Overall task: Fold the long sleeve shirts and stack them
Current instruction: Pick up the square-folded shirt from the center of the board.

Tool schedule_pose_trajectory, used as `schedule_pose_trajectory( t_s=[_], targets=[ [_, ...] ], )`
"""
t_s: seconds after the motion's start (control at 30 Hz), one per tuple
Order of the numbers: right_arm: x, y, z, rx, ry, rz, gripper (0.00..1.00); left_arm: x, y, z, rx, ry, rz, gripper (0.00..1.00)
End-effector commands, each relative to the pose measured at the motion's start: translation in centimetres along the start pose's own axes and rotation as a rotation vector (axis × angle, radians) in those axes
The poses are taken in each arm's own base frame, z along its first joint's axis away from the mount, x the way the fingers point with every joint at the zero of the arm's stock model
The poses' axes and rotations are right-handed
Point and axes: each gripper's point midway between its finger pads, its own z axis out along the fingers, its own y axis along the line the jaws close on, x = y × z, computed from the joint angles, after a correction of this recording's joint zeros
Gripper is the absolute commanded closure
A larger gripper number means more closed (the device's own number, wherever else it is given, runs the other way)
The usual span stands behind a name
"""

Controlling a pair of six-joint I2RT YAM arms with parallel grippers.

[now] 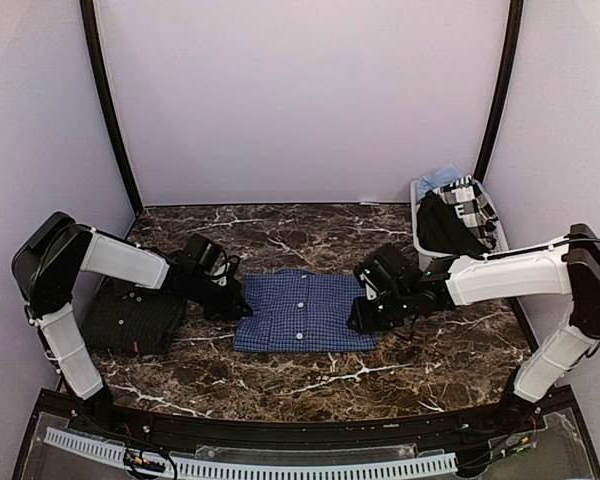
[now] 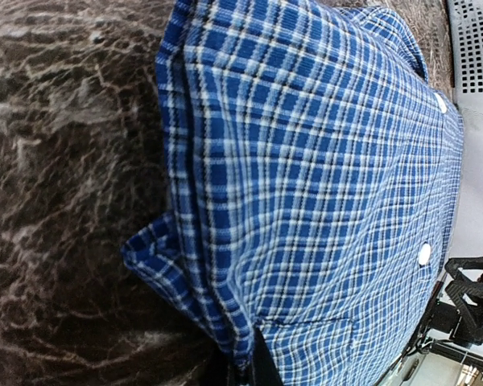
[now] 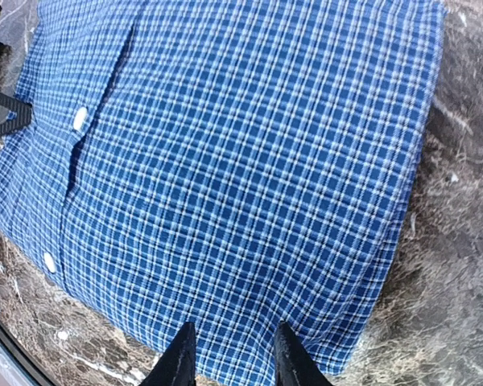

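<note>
Blue shirt (image 1: 302, 312): folded, between left gripper (image 1: 235, 300) and right gripper (image 1: 362, 312). Right: fingers (image 3: 181, 358) parted over hem. Left: closed on cloth. Likely step: stacking. Next needs a paired pinch and a lift onto dark shirt (image 1: 130, 320).

I'm looking down from the top camera, high behind the rig, taking in the whole marble table (image 1: 310, 370). Both wrist cameras are hovering close over the blue shirt (image 1: 303, 310), facing it from opposite sides, so all three views are sharing that cloth.

Both arms stretched inward and low, left claw (image 1: 232, 300), right claw (image 3: 233, 362) fingers parted
</note>
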Motion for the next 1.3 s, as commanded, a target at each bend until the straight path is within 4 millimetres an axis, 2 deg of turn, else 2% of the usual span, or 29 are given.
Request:
schedule_pose_trajectory(
  t_s=[0.0, 0.1, 0.2, 0.37, 0.63, 0.93, 1.13, 1.27],
  targets=[
    [-2.6, -0.3, -1.4, 0.011, -0.07, -0.006, 0.69, 1.9, 1.5, -1.9, -0.109, 0.036, -0.012, 1.0],
    [-3.7, -0.8, -1.3, 0.019, -0.086, -0.009, 0.7, 2.1, 1.7, -3.0, -0.141, 0.034, 0.012, 1.0],
    [-4.5, -0.9, -0.6, 0.048, -0.085, -0.033, 0.75, 2.4, 1.9, -3.6, -0.156, 0.032, 0.023, 1.0],
    [-4.8, -0.1, 1.1, 0.037, -0.056, -0.061, 0.85, 2.5, 2.2, -4.1, -0.17, 0.036, 0.026, 1.0],
    [-1.9, -1.7, 3.4, 0.066, 0.024, -0.058, 0.96, 1.5, 2.7, -5.3, -0.196, 0.009, 0.03, 1.0],
    [-1.3, -0.9, 4.7, 0.079, 0.055, -0.087, 0.97, 0.5, 1.6, -7.3, -0.197, -0.024, 0.073, 1.0],
    [-1.5, -2.2, 3.4, 0.147, 0.026, -0.074, 0.95, 0.1, 1.6, -7.8, -0.202, -0.032, 0.078, 1.0],
    [-2.4, -1.7, 1.7, 0.135, -0.011, -0.066, 0.85, -0.1, 1.7, -7.9, -0.2, -0.031, 0.08, 1.0]
  ],
)
